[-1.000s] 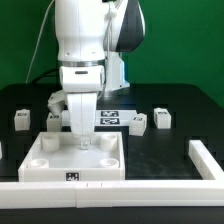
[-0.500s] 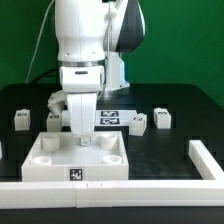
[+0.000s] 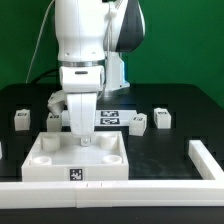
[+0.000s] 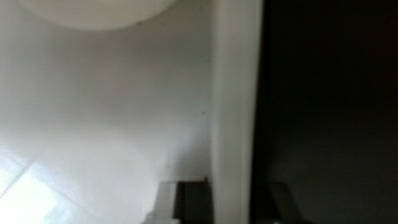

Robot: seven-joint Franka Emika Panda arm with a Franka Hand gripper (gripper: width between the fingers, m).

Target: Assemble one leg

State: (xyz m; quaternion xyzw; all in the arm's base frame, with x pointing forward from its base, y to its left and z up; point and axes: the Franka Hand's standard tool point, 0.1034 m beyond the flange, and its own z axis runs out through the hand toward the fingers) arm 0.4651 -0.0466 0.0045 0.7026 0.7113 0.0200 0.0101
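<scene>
My gripper (image 3: 82, 138) reaches straight down onto the large white square tray-like part (image 3: 50, 162) and is shut on its back wall. In the wrist view that thin white wall (image 4: 235, 110) runs between my two dark fingers, with the gripper (image 4: 235, 203) astride it. Several legs, small white posts with marker tags, stand loose on the black table. One leg (image 3: 20, 119) is at the exterior view's far left and one (image 3: 55, 120) is just left of my gripper. Two more legs (image 3: 138, 122) (image 3: 161, 118) are to its right. None is held.
The marker board (image 3: 110, 118) lies flat behind my gripper. A low white wall (image 3: 130, 190) runs along the table's front and another (image 3: 205, 160) along the exterior view's right side. The arm's white base stands behind.
The tray-like part shifted a little between one second ago and half a second ago: its front tag moved slightly up and right. Since then nothing has moved.
</scene>
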